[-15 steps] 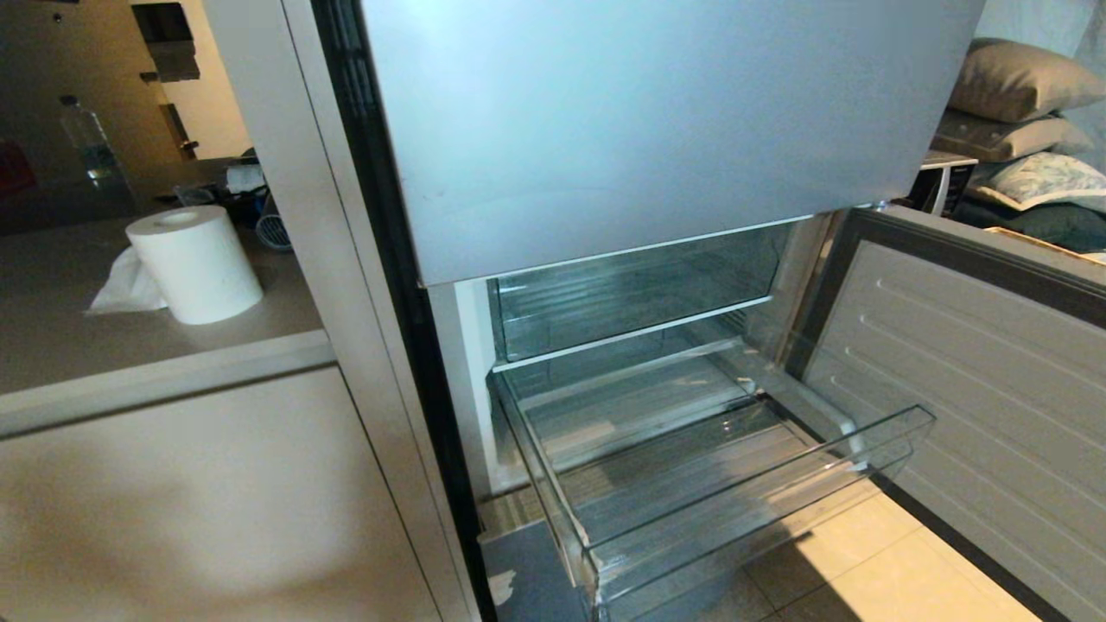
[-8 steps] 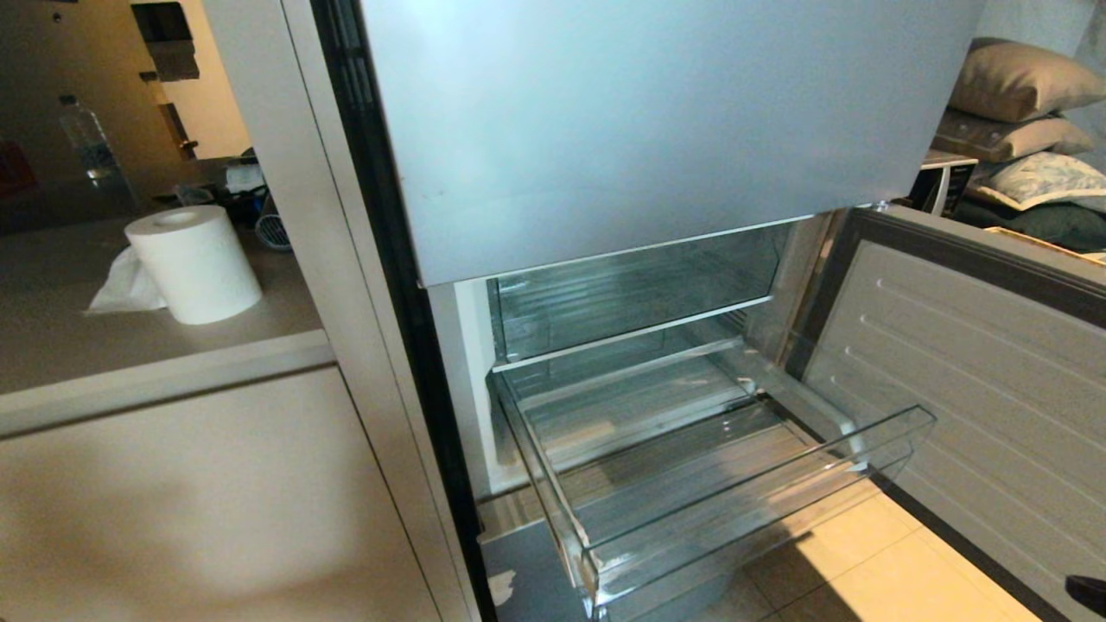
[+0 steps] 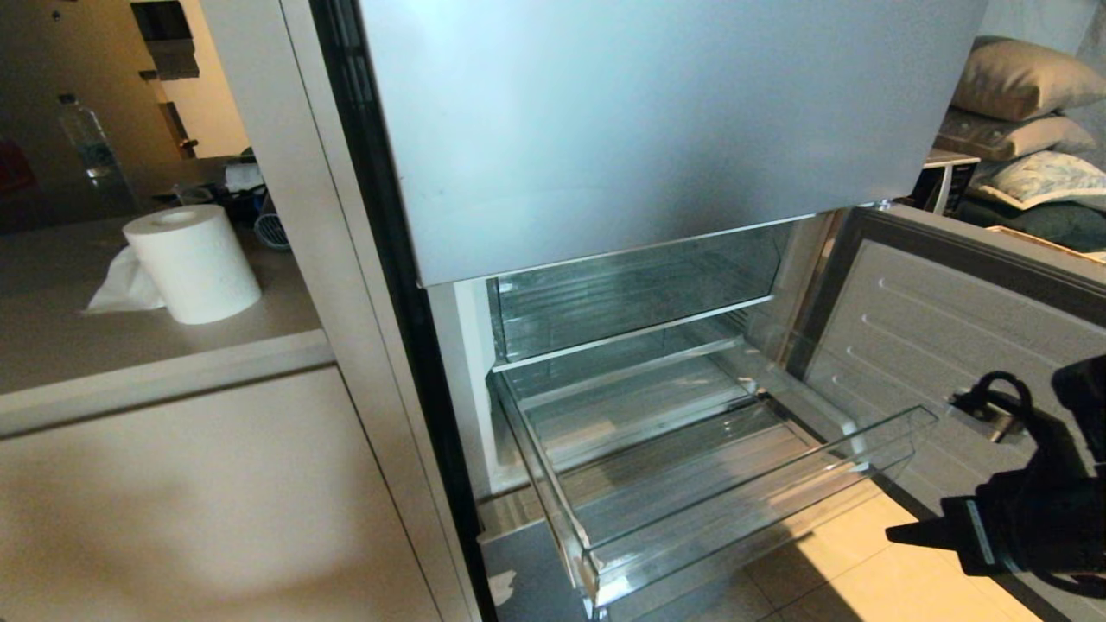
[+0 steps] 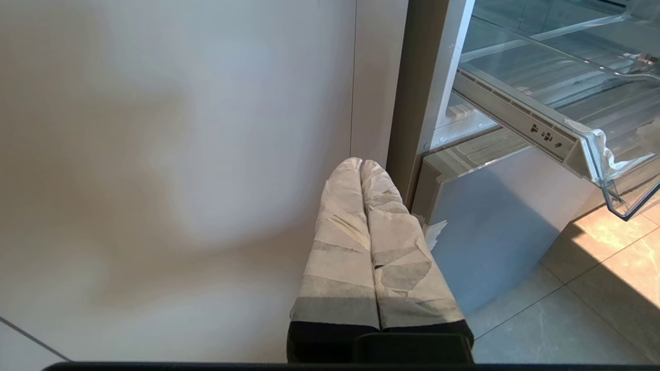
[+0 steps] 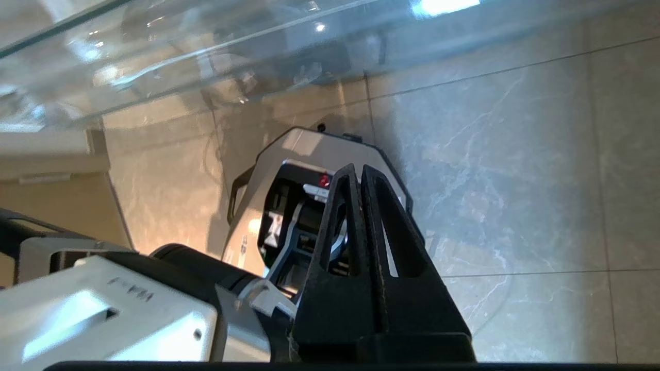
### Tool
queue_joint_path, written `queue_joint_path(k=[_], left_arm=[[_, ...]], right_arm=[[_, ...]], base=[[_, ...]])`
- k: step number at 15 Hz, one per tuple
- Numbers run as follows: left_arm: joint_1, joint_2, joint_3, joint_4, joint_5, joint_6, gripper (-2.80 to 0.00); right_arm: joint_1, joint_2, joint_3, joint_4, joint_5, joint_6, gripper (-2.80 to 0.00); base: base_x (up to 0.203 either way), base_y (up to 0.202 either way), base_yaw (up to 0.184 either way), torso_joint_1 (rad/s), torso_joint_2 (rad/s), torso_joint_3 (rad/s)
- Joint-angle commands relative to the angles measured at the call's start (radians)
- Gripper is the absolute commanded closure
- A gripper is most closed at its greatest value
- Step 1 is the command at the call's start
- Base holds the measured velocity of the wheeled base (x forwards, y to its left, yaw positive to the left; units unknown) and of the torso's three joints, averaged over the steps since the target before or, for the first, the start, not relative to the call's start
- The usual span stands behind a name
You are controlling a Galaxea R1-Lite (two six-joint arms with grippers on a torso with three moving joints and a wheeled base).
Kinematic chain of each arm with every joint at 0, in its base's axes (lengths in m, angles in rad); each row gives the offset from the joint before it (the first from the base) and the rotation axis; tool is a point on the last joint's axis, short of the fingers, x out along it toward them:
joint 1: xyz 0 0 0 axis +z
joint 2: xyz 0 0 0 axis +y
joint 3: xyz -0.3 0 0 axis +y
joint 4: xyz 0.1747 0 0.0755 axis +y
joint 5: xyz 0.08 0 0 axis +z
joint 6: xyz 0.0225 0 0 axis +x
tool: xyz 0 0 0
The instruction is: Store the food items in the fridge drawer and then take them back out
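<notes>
a: clear plastic, thin-walled. the drawer [image 3: 691, 484] sits lower centre of the head view, pulled out of the fridge [image 3: 605, 138] and hanging over the floor [image 3: 864, 561]. it looks empty.

b: how would it handle?

a: light and fairly stiff, i'd judge, but brittle at the lip and slick to the touch. the front wall [image 3: 760, 510] is the place to take it, near the middle so it slides straight and doesn't rack on its rails.

b: which way does it point?

a: its front faces the lower right of the head view, towards the open door [image 3: 968, 345]. its long axis runs along that front wall, from lower centre up to the right; the sliding direction crosses it, back into the fridge.

b: and the food?

a: no fruit shows in any view, so i can't say where it is.

b: grippers?

a: right gripper [image 3: 903, 534] is at the lower right edge of the head view, fingers pressed together with nothing between them, tip aimed at the drawer but apart from it. in its wrist view the right gripper [image 5: 361, 172] hangs over floor tiles below the clear wall. left gripper [image 4: 360, 165] is closed and empty too, padded fingers together, low beside a pale cabinet [image 4: 180, 154], near the fridge's bottom corner.
</notes>
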Motion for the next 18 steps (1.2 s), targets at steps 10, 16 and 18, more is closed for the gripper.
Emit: queue_joint_path(k=[10,16,18], left_arm=[[0.0,0.002,0.002,-0.001,0.0,0.0,0.0],[0.0,0.002,0.002,-0.001,0.0,0.0,0.0],[0.0,0.002,0.002,-0.001,0.0,0.0,0.0]], right_arm=[[0.118,0.552,-0.102,-0.93,-0.087,0.394,0.0],[0.136,0.348,0.109,-1.008,-0.106,0.425,0.0],[0.14,0.291,0.176,-1.007,-0.108,0.41,0.0]], base=[[0.0,0.0,0.0,0.0,0.0,0.0],[0.0,0.0,0.0,0.0,0.0,0.0],[0.0,0.0,0.0,0.0,0.0,0.0]])
